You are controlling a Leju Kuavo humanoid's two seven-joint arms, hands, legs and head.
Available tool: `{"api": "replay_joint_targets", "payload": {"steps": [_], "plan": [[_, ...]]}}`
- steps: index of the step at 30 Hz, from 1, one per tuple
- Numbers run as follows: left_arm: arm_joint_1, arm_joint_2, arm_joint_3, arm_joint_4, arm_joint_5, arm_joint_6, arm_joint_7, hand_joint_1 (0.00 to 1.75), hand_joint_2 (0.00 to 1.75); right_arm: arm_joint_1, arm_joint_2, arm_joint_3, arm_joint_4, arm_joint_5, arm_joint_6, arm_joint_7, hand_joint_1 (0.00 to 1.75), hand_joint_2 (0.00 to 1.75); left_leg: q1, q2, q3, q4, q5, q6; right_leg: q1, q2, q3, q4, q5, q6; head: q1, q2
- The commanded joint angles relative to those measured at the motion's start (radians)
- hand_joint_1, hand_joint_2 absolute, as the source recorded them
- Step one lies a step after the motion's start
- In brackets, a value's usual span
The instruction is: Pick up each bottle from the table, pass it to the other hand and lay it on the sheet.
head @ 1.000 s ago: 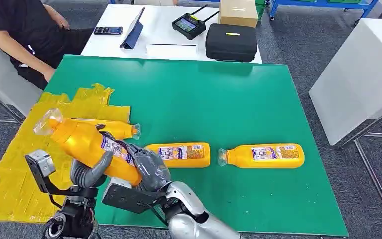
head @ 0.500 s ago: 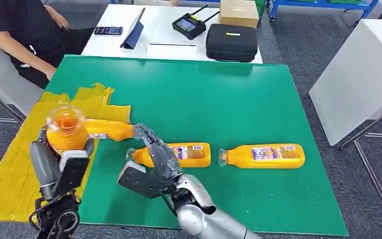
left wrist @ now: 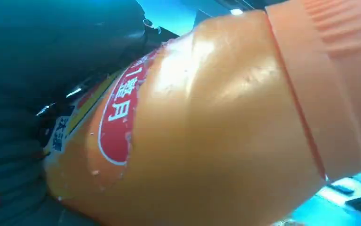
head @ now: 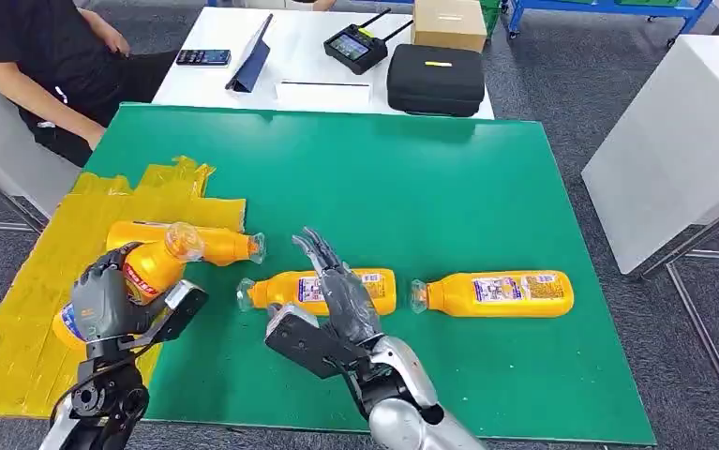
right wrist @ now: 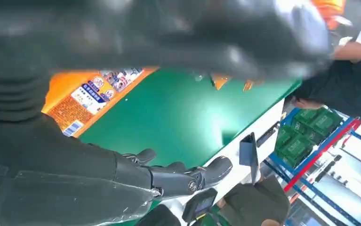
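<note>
My left hand (head: pixel 100 302) grips an orange bottle (head: pixel 152 270) around its body, tilted over the yellow sheet (head: pixel 18 319) with its clear cap end pointing up and right. The left wrist view shows that bottle (left wrist: pixel 206 132) close up against my dark fingers (left wrist: pixel 51 70). A second bottle (head: pixel 226 245) lies at the sheet's right edge, just behind the held one. Two more bottles lie on the green table: a middle one (head: pixel 374 289) and one further right (head: pixel 496 293). My right hand (head: pixel 335 292) hovers open, fingers spread, over the middle bottle (right wrist: pixel 89 94).
A person (head: pixel 46 66) sits at the table's far left corner. Behind the green table (head: pixel 411 187) a white table holds a phone, a tablet, a controller (head: pixel 357 47), a black case (head: pixel 435 80) and a cardboard box. Another white table (head: pixel 683 141) stands to the right.
The bottle went from my right hand to my left. The right hand let go, opened and drew right over the middle bottle. The left hand tipped the bottle down over the sheet.
</note>
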Motion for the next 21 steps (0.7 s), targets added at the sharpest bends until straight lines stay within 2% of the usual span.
{"api": "replay_joint_targets", "payload": {"steps": [1, 2, 3, 4, 6, 9, 10, 15, 21], "plan": [[-0.125, 0.034, -0.153, 0.333, -0.207, -0.045, 0.120, 1.75, 1.75, 0.021, -0.043, -0.053, -0.029, 0.088, 0.080, 0.056, 0.00, 0.00, 0.000, -0.004, 0.004, -0.001, -0.001, 0.001, 0.000, -0.003, 0.005, -0.001, -0.002, -0.004, 0.000, 0.000], [-0.128, 0.036, -0.166, 0.342, -0.229, -0.047, 0.130, 1.75, 1.75, 0.021, -0.046, -0.056, -0.023, 0.097, 0.086, 0.062, 0.00, 0.00, 0.000, -0.003, 0.003, -0.001, 0.000, 0.001, 0.000, -0.002, 0.003, -0.001, -0.001, -0.003, 0.000, 0.000], [-0.132, 0.044, -0.188, 0.351, -0.275, -0.037, 0.156, 0.00, 1.75, 0.023, -0.048, -0.063, -0.017, 0.104, 0.094, 0.062, 0.00, 0.00, 0.000, -0.004, 0.005, -0.001, -0.001, 0.001, 0.000, -0.004, 0.006, 0.000, -0.002, -0.005, 0.000, 0.000], [-0.137, 0.046, -0.199, 0.361, -0.287, -0.034, 0.179, 0.00, 0.00, 0.025, -0.052, -0.068, -0.007, 0.114, 0.101, 0.065, 0.00, 0.00, 0.000, -0.003, 0.004, -0.001, -0.001, 0.001, 0.000, -0.003, 0.005, -0.001, -0.002, -0.004, 0.000, 0.000], [-0.145, 0.071, -0.273, 0.366, -0.287, -0.033, 0.221, 0.00, 0.00, 0.025, -0.054, -0.072, 0.008, 0.129, 0.114, 0.065, 0.00, 0.00, 0.000, -0.004, 0.005, -0.001, -0.002, 0.001, 0.001, -0.003, 0.006, -0.001, -0.003, -0.005, 0.000, 0.000], [-0.141, 0.088, -0.319, 0.349, -0.287, -0.030, 0.245, 0.00, 0.00, 0.031, -0.055, -0.083, 0.019, 0.151, 0.121, 0.070, 0.00, 0.00, 0.000, -0.002, 0.002, -0.001, -0.001, 0.001, 0.001, -0.002, 0.003, -0.001, -0.001, -0.003, 0.000, 0.000], [-0.140, 0.091, -0.332, 0.344, -0.287, -0.029, 0.254, 0.00, 0.00, 0.036, -0.057, -0.086, 0.021, 0.159, 0.122, 0.071, 0.00, 1.75, 0.000, -0.003, 0.006, 0.000, -0.002, 0.001, 0.001, -0.002, 0.007, 0.000, -0.003, -0.006, 0.000, 0.000], [-0.187, 0.081, -0.370, 0.377, -0.287, -0.018, 0.279, 0.00, 0.00, 0.038, -0.057, -0.097, 0.028, 0.170, 0.129, 0.077, 0.00, 1.75, 0.000, -0.003, 0.001, 0.000, 0.000, 0.001, 0.001, -0.002, 0.002, 0.000, -0.001, -0.003, 0.000, 0.000], [-0.209, 0.044, -0.298, 0.396, -0.284, 0.016, 0.251, 0.00, 0.00, 0.035, -0.058, -0.104, 0.045, 0.205, 0.144, 0.114, 0.00, 1.75, 0.000, -0.002, 0.002, 0.000, -0.001, 0.001, 0.001, -0.002, 0.003, 0.000, -0.001, -0.003, 0.000, 0.000]]}}
